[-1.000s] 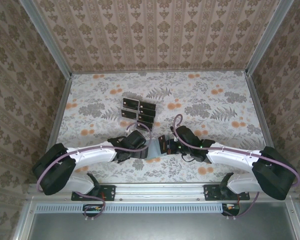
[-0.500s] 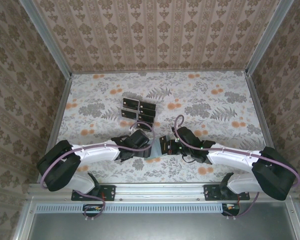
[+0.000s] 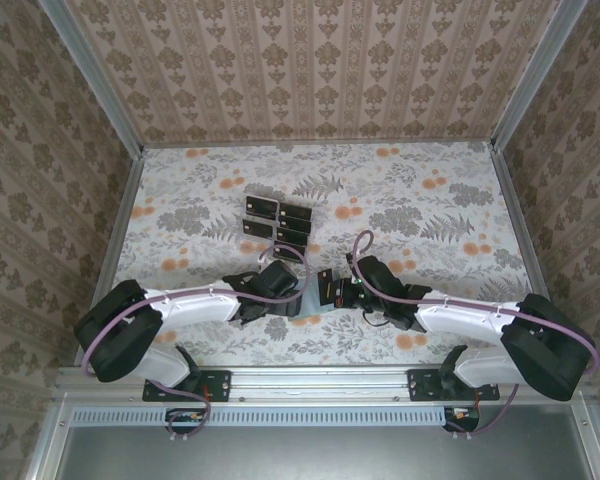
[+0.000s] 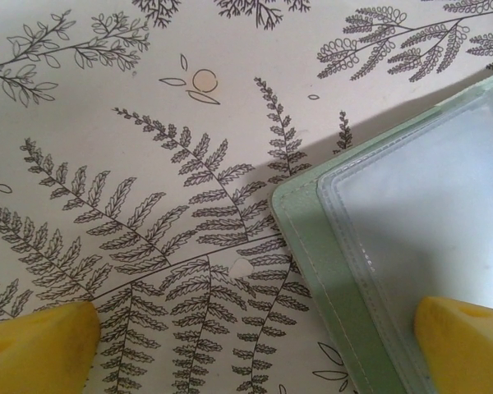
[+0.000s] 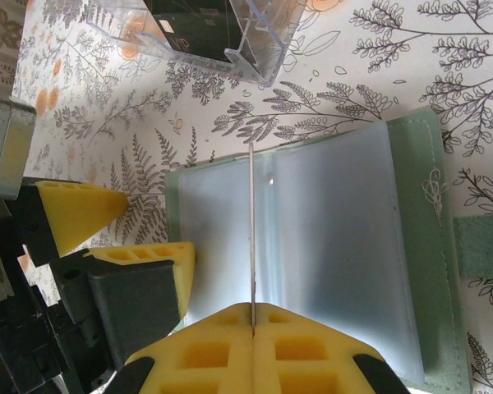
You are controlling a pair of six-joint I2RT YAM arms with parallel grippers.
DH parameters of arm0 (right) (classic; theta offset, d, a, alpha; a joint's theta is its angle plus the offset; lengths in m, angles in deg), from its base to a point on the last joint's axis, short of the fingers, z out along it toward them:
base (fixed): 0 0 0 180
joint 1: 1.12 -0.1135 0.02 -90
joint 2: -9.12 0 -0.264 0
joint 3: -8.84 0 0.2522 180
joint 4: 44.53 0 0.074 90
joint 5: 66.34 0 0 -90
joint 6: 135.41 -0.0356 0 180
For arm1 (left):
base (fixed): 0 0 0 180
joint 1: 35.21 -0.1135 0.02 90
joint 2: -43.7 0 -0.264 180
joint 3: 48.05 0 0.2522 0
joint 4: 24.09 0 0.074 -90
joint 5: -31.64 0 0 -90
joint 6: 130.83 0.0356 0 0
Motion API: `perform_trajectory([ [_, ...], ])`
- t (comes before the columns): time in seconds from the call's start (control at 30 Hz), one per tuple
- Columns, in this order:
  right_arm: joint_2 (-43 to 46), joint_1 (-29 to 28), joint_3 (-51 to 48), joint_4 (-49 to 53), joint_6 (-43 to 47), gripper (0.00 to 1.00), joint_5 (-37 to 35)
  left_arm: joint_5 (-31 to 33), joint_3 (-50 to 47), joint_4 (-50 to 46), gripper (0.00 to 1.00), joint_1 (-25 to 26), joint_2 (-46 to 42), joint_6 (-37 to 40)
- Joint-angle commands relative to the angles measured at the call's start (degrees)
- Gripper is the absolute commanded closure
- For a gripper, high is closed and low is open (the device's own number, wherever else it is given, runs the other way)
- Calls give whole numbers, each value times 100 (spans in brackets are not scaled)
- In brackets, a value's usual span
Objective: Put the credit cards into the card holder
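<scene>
Grey-green card holder open; right jaws pinch a credit card edge-on over it, left jaws wide; next likely needs pocket-mouth alignment.

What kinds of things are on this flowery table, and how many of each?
Robot arms: 2
Green wallet: 1
Clear rack: 1
Black cards: 1 pinched in the right gripper; the rack's are too small to count
Total: 5, plus the rack's cards
</scene>
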Motion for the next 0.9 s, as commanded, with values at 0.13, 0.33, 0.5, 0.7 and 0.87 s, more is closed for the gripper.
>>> perform_trajectory([
  [0.13, -53, -5, -280, -825, -244, 100, -5, 146, -193, -373, 0, -294, 75, 332],
  [0.33, -110, -52, -345, -1057, -262, 100, -17, 148, -108, -463, 0, -499, 74, 600],
  [0.5, -175, -62, -306, -1150, -270, 100, 17, -2, -31, -500, 0, -511, -125, 678],
  [0.7, -202, -78, -253, -1172, -193, 100, 48, -287, -74, -388, 0, -481, -669, 381],
  [0.87, -211, -72, -183, -1064, -54, 100, 28, -448, -296, -132, 0, -440, -804, 92],
])
